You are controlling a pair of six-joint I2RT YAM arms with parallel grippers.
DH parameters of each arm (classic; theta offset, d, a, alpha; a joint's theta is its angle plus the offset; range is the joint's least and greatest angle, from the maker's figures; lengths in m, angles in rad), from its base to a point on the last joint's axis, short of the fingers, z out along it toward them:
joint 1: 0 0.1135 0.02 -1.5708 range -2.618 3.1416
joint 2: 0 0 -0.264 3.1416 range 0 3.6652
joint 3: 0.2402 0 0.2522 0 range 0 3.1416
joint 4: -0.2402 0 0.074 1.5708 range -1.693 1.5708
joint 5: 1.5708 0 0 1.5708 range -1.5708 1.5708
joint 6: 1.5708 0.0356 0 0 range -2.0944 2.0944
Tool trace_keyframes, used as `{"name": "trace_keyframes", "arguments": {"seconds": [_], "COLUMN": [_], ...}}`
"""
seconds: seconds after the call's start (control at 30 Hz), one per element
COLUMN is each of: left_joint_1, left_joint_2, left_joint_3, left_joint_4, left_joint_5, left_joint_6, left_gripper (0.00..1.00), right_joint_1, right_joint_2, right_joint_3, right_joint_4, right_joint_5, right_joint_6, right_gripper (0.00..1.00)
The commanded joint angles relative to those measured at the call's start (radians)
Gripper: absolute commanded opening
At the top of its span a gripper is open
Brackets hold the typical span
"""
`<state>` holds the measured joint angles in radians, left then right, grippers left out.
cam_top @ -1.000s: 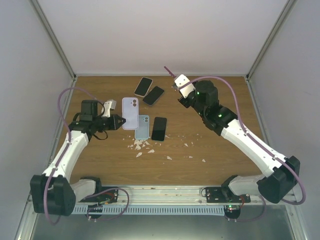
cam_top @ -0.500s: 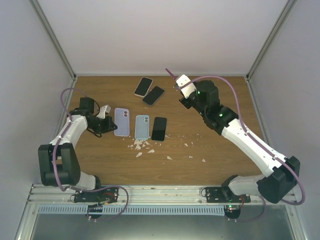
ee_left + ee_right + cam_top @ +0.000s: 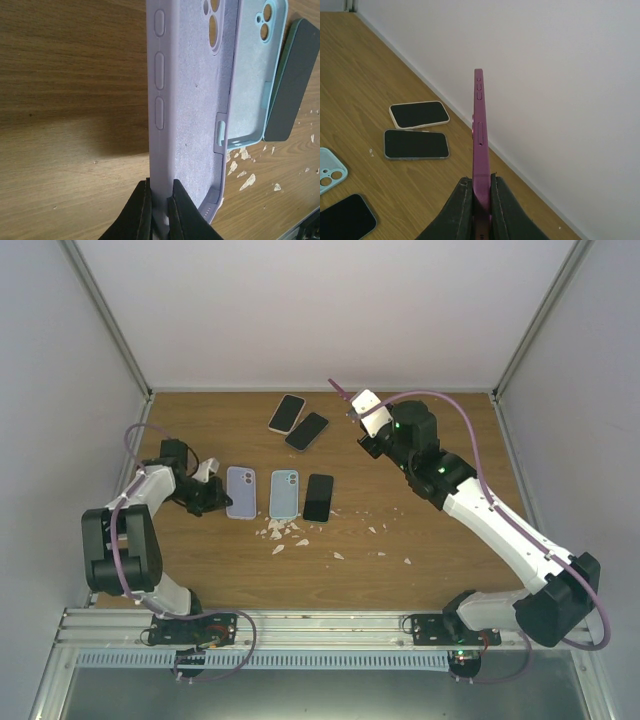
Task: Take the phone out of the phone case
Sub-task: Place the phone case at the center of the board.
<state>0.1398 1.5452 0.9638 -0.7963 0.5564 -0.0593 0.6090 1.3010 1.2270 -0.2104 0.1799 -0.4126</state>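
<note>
Lilac silicone, the empty lilac case (image 3: pixel 192 100) is pinched by its side wall in the closed left gripper (image 3: pixel 159 192). It lies just left of the light-blue case (image 3: pixel 285 493) and parallel to it, and its hollow is shown by the left wrist view. Right of and beyond that landmark, a magenta item (image 3: pixel 479 130) is held raised and edge-on, long axis pointing away from the closed right gripper (image 3: pixel 481 187). Whether a phone is inside cannot be told.
</note>
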Motion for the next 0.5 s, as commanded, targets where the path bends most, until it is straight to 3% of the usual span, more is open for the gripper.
{"name": "trace_keyframes", "arguments": {"seconds": [0.0,0.47], "left_joint_1": [0.004,0.003], "left_joint_2": [0.031,0.171], "left_joint_3": [0.017,0.073], "left_joint_4": [0.034,0.048], "left_joint_5": [0.015,0.008], "left_joint_6": [0.014,0.037], "left_gripper": [0.00,0.00], "right_joint_1": [-0.008,-0.009], "right_joint_2": [-0.025,0.001], "right_joint_3": [0.023,0.044], "right_joint_4": [0.050,0.035], "right_joint_5": [-0.010,-0.017], "right_joint_6": [0.016,0.026], "right_gripper": [0.00,0.01]}}
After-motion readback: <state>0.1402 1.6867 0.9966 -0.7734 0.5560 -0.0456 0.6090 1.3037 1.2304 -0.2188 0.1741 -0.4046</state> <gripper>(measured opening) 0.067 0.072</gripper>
